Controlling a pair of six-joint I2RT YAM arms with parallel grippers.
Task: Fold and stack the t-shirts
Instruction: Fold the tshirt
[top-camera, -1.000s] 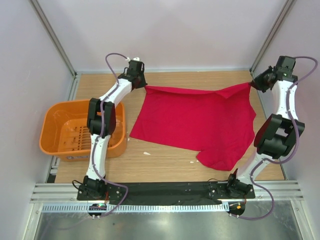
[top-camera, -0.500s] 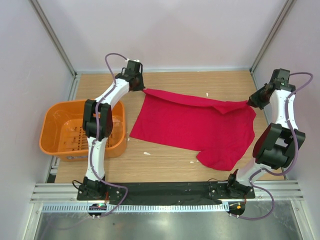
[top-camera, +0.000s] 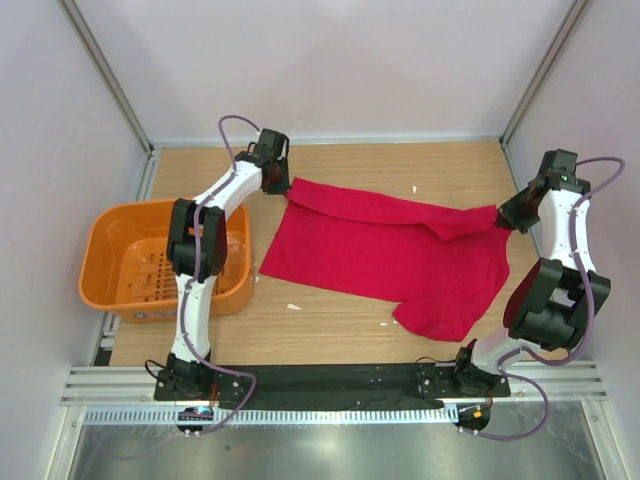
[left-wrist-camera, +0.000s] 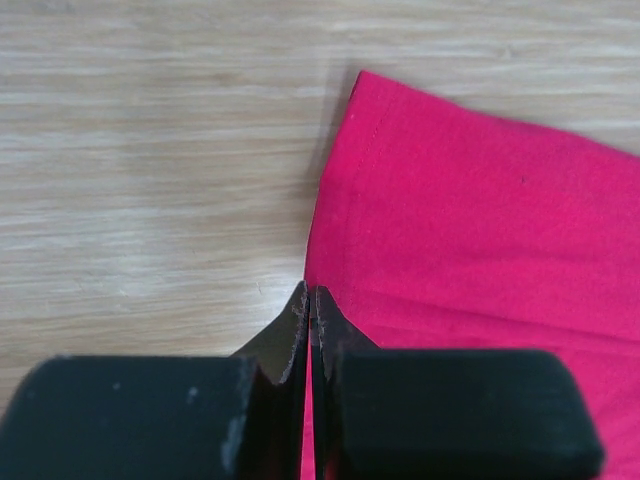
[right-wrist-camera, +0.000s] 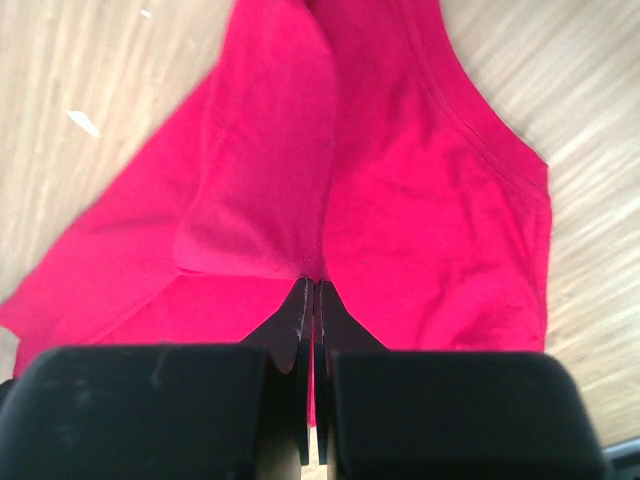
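The red t-shirt (top-camera: 385, 255) lies spread on the wooden table, its far edge folded over toward the near side as a narrow band. My left gripper (top-camera: 285, 186) is shut on the shirt's far left corner, with red cloth (left-wrist-camera: 460, 220) pinched between the jaws (left-wrist-camera: 311, 295). My right gripper (top-camera: 500, 215) is shut on the far right corner, where the cloth (right-wrist-camera: 380, 180) bunches into a fold ahead of the jaws (right-wrist-camera: 313, 285). The left corner sits low, near the table; the right one is held higher.
An orange slotted basket (top-camera: 110, 240) stands at the left, beside the left arm. Small white scraps lie on the wood (top-camera: 294, 306) near the shirt's front edge and at the back (top-camera: 414, 188). White walls close in the back and sides.
Both grippers have pulled the shirt's far edge toward the near side and lowered it, so the raised edge now lies folded over the shirt's body. The right gripper moved inward and down.
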